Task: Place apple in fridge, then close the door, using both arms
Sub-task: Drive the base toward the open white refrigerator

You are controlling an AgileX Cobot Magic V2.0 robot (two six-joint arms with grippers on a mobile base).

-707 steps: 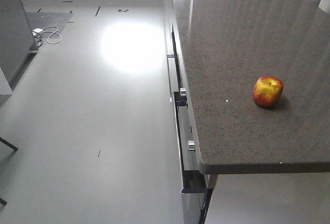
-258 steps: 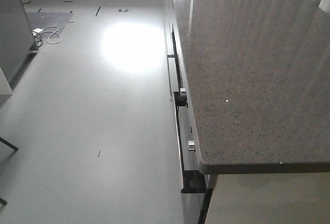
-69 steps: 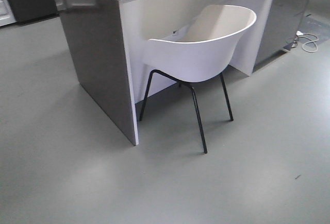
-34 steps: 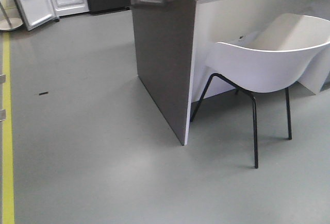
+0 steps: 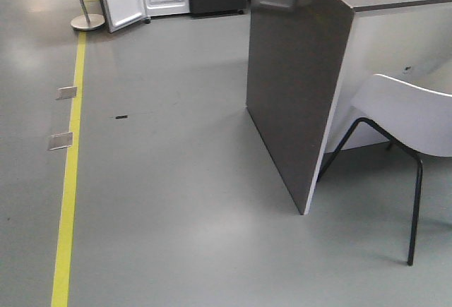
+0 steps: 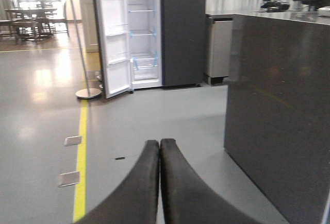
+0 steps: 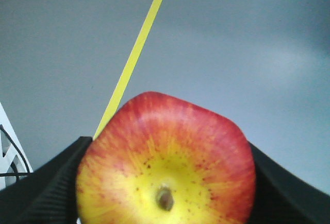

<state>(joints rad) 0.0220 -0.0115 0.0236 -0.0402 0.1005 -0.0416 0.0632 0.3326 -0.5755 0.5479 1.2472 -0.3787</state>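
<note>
Apple [image 7: 165, 167] sits clamped in your right pincer [image 7: 165, 183], while the left pincer [image 6: 160, 180] is pressed shut, empty. Your fridge [image 6: 181, 28] stands well ahead across the floor [image 5: 176, 194], door [image 6: 116, 44] open; placing and closing both appear yet undone.

Chair [image 5: 417, 113] beside dark counter [image 5: 293, 81]; yellow line [image 5: 69, 180]; perhaps plates [image 5: 60, 140].

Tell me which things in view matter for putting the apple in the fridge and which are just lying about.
For the job: glossy red-and-yellow round apple, clamped in the black right gripper; tall dark blue-grey fridge with its white-lined door open; shut black left gripper.
Just lying about: white shell chair, silver pole with disc foot, dark stone-topped counter, yellow floor line.
</note>
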